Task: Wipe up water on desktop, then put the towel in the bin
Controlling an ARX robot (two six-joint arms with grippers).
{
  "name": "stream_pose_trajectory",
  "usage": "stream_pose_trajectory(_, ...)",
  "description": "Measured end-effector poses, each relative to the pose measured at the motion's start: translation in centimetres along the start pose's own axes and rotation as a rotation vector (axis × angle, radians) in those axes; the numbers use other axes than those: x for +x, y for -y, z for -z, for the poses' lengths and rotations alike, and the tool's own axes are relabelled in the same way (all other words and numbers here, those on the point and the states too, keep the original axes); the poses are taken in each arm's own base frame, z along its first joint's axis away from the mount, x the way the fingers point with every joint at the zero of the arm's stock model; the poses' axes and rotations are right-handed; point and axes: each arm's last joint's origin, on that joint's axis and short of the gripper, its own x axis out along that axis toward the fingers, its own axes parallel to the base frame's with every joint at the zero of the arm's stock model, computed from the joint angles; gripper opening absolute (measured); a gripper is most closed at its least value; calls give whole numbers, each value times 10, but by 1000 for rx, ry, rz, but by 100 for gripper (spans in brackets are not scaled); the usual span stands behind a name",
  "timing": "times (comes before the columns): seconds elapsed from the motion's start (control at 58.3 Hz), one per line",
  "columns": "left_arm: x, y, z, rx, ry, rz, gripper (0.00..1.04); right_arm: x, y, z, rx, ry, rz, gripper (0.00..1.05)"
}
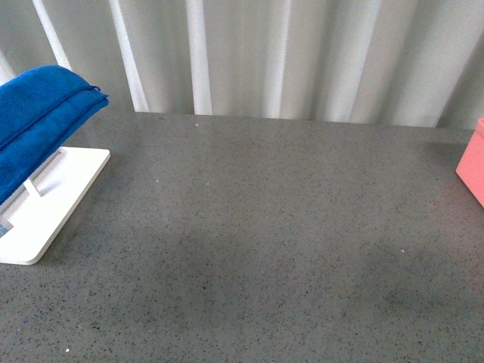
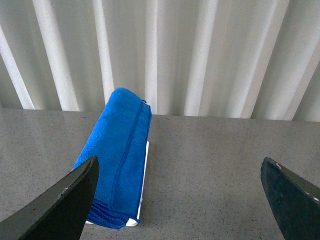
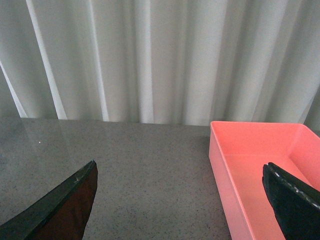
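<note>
The blue towel [image 1: 34, 121] hangs folded over the white rack at the far left of the dark grey speckled desktop [image 1: 257, 227]. The left wrist view shows the towel [image 2: 117, 155] ahead of my left gripper [image 2: 180, 200], which is open and empty above the desktop [image 2: 210, 170]. The salmon-pink bin [image 1: 473, 168] shows only as a corner at the right edge. In the right wrist view the bin [image 3: 235, 190] is empty, and my right gripper [image 3: 182, 202] is open, one finger over the bin. Neither gripper shows in the front view. I see no clear water puddle.
The white flat-based rack [image 1: 53, 208] stands at the left edge with the towel on it. A white pleated curtain [image 1: 265, 57] runs along the desktop's far edge.
</note>
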Motion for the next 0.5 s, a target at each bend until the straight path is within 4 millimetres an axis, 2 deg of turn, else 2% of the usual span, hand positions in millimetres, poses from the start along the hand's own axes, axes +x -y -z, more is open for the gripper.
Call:
stream_pose_trajectory(0.051,0,0,0,2,-9,10,98,0,0,0,0,0,0,98)
stream_pose_trajectory(0.086,0,0,1,6,-91,51,98,0,0,0,0,0,0,98)
stream_pose_trajectory(0.154,1,2,0,-35,-373,172,98,0,0,0,0,0,-2,98)
stream_pose_trajectory(0.206,4,3,0,-45,-456,166,98,0,0,0,0,0,0,98)
stream_pose_trajectory(0.274,10,7,-8,-41,-447,193,98,0,0,0,0,0,1,98)
stream_pose_trajectory(0.394,34,16,-37,-15,-339,216,98,0,0,0,0,0,0,98)
stream_pose_trajectory(0.497,73,29,-58,-18,-292,263,98,0,0,0,0,0,0,98)
